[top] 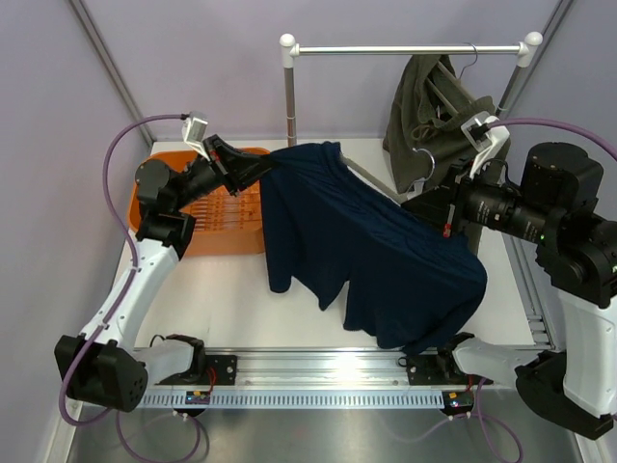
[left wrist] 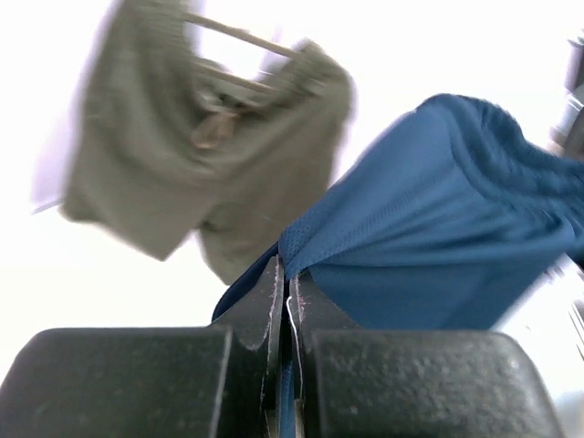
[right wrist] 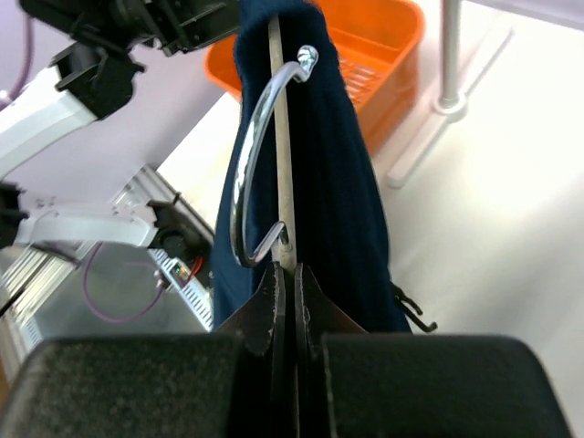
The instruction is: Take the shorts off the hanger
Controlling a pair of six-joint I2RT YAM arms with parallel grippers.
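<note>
The navy blue shorts (top: 376, 251) hang stretched between both arms above the table. My left gripper (top: 258, 170) is shut on the shorts' edge; in the left wrist view the blue fabric (left wrist: 438, 237) runs out from between the jaws at the left gripper (left wrist: 288, 285). My right gripper (top: 436, 204) is shut on the wooden hanger (right wrist: 279, 137), just below its metal hook (right wrist: 248, 155), with the navy shorts (right wrist: 328, 173) draped over it. The olive green shorts (top: 424, 121) hang on a second hanger from the rail, also seen in the left wrist view (left wrist: 210, 137).
A clothes rail (top: 410, 48) on a post (top: 289, 96) stands at the back. An orange basket (top: 227, 227) sits at the left, under my left arm. A slotted metal rail (top: 308, 381) runs along the near edge.
</note>
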